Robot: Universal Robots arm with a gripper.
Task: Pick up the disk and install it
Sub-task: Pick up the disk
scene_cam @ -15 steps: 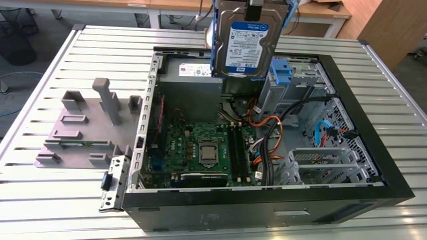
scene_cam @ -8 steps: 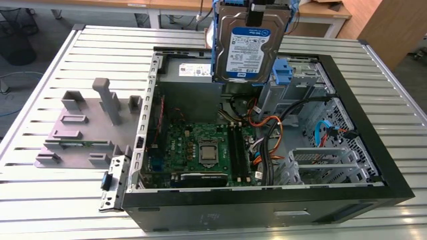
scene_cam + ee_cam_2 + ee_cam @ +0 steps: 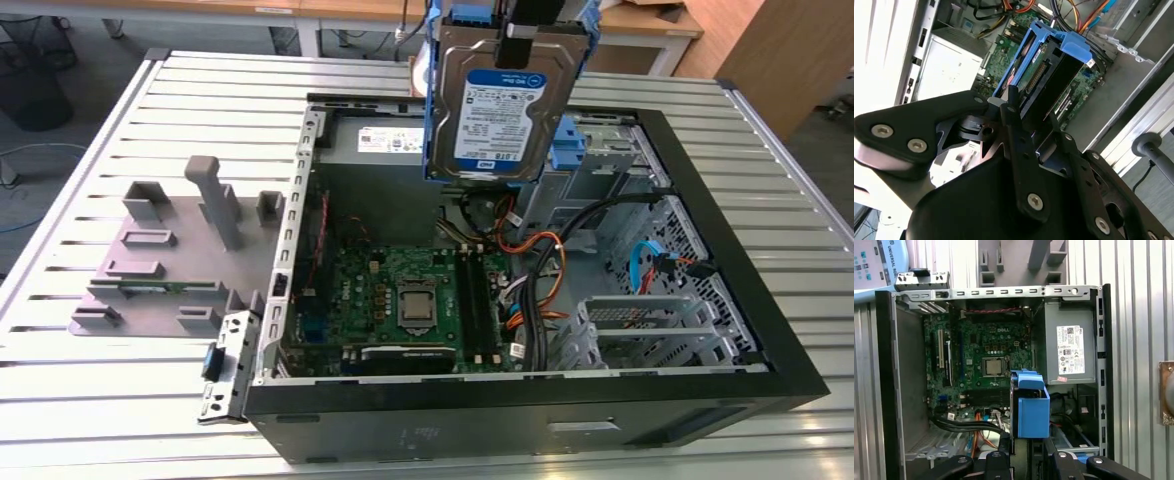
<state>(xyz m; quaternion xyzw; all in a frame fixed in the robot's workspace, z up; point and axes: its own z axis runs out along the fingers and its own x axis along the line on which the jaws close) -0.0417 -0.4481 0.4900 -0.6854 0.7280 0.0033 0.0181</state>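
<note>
1. The gripper (image 3: 1030, 114) is clenched on the upper edge of the disk (image 3: 505, 100), so it hangs upright.
2. The disk hangs above the computer case (image 3: 534, 415), likely held high to clear its walls.

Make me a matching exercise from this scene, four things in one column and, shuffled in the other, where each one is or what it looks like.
Things:
1. the disk
2. grey stand
3. power supply box
4. motherboard

Places and states:
A. green, flat on the floor of the computer case
B. held by the gripper above the open case
C. on the slatted table, at the exterior view's left of the case
D. inside the case, with a white sticker

Pairs: 1-B, 2-C, 3-D, 4-A.
</note>
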